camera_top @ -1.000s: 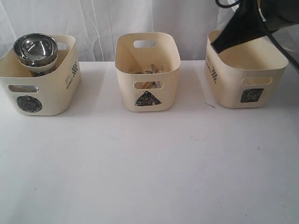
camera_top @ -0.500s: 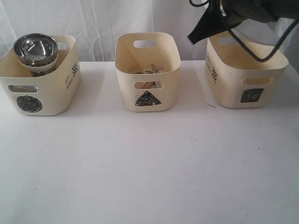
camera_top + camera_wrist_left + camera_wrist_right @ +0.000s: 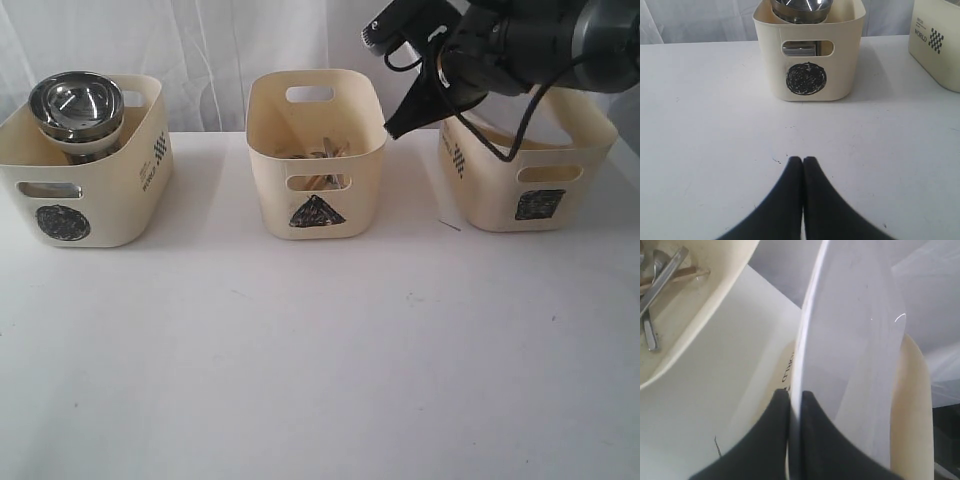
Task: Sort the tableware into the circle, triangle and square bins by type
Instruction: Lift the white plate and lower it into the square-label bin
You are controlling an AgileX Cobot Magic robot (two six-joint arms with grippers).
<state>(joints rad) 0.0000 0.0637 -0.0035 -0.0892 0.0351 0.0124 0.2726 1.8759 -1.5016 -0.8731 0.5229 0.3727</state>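
**Plate held by its rim at the square bin: a slip or a snag is the risk.**
At the upper right of the exterior view, the large white plate (image 3: 855,340) is pinched edge-on by the right gripper (image 3: 795,396), by the left wall of the square bin (image 3: 490,192). So thin a hold could be lost, or the plate caught on the rim and the bin tipped. The left gripper (image 3: 803,161) is closed on nothing, before the circle bin (image 3: 845,75).
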